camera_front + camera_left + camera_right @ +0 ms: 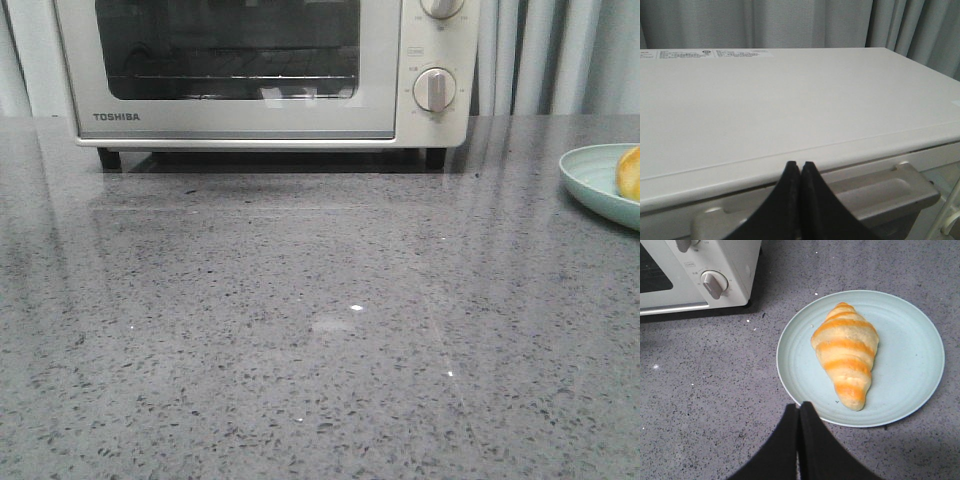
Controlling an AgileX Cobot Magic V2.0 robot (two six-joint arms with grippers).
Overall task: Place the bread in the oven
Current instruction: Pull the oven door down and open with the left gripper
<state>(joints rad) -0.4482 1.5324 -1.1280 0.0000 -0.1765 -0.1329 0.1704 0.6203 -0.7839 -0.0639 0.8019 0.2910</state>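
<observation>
Bread (846,354) lies on a pale green plate (910,385) at the right edge of the grey speckled countertop (300,330), tapered end pointing toward the near side, and from the front only a yellow sliver of it shows on the plate's rim. The Toshiba toaster oven (240,118) stands at the far edge, its glass door (228,60) shut, wire rack dim behind the pane. The right gripper (799,410) hangs just off the plate's near rim with its black fingers pressed together, holding nothing. The left gripper (800,170) sits above the oven's front top edge, over the door handle (880,192), its fingers likewise together and empty. My worry is the order of things: with the door up, any bread brought over would have nowhere to go, so the handle has to come down first. Closed fingers can only hook or push that handle; if they slip off, the door could snap back, or a hard pull could drag the whole oven forward on its black feet (108,158). On the other side, the roll looks soft and rounded, so a pinch too near the tapered end might squash it or let it swing and drop. A low approach could nudge the plate toward the edge.
</observation>
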